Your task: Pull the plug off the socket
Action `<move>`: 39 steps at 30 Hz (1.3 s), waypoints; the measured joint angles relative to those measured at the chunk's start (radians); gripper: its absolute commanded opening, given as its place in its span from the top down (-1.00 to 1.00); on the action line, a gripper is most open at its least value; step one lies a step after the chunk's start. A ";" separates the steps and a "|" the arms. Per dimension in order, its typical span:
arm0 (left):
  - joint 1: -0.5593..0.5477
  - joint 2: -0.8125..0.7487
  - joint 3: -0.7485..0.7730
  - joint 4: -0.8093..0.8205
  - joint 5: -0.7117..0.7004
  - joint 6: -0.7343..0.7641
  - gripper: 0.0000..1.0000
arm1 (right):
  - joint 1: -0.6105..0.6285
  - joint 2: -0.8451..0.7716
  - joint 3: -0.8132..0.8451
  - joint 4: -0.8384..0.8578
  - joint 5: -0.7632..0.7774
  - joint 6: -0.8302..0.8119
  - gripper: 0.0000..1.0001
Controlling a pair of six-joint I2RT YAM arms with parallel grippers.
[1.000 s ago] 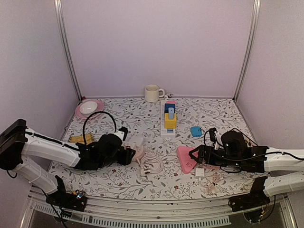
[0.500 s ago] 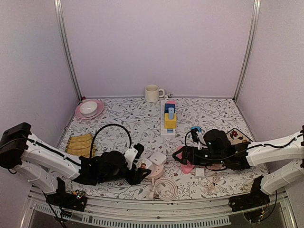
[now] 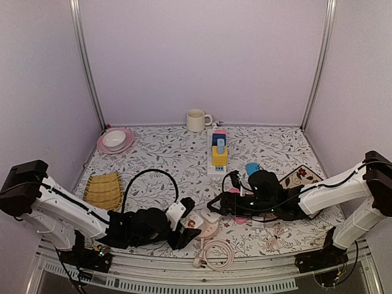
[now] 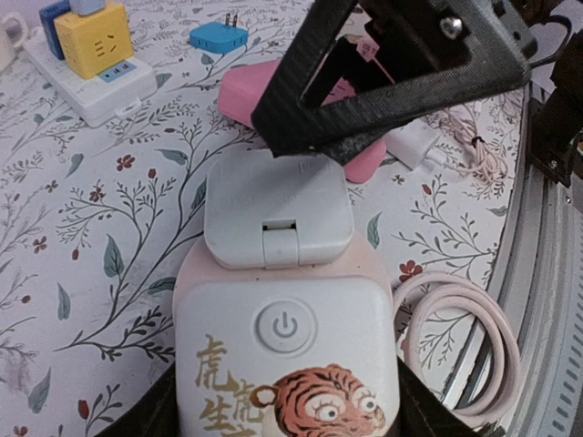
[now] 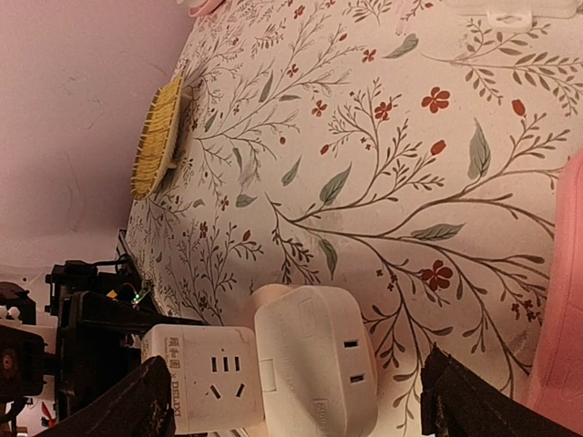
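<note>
The socket point(image 4: 287, 350) is a white block with a tiger print and a power button on a pink base. My left gripper point(image 4: 287, 411) is shut on it near the table's front edge point(image 3: 205, 228). The plug point(image 4: 278, 214) is a white square adapter seated in the socket's far end, also seen in the right wrist view point(image 5: 314, 369). My right gripper point(image 5: 305, 405) is open, with its dark fingers point(image 5: 123, 405) standing either side of the plug and socket, apart from them. One black finger point(image 4: 392, 73) hangs just above the plug.
The socket's pink cable point(image 3: 215, 252) lies coiled at the front edge. A pink object point(image 4: 260, 91) and a white charger point(image 4: 414, 146) lie beside the right arm. A blue adapter point(image 3: 252, 168), a yellow cube on a power strip point(image 3: 218, 156), a cup point(image 3: 196, 120), a pink plate point(image 3: 115, 140) and a woven mat point(image 3: 102, 190) lie farther off.
My left gripper has carried the socket rightward and nearer the front edge. My right arm has reached left, bringing its open jaws around the plug.
</note>
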 measured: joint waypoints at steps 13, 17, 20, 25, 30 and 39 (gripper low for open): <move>-0.023 0.000 0.000 0.023 -0.091 0.018 0.13 | 0.008 0.097 0.000 0.169 -0.078 0.093 -0.47; -0.024 0.000 -0.001 0.023 -0.111 0.018 0.14 | 0.008 0.100 0.000 0.200 -0.084 0.112 -0.22; -0.025 0.000 -0.004 0.023 -0.122 0.018 0.14 | 0.008 0.100 0.000 0.207 -0.081 0.121 0.00; -0.026 0.000 -0.008 0.023 -0.133 0.019 0.14 | 0.006 0.109 0.000 0.222 -0.082 0.130 0.25; -0.026 0.000 -0.015 0.022 -0.139 0.029 0.14 | 0.007 0.136 0.000 0.258 -0.101 0.147 0.53; -0.019 0.006 -0.016 0.022 -0.141 0.029 0.14 | -0.002 0.159 -0.014 0.311 -0.105 0.173 0.81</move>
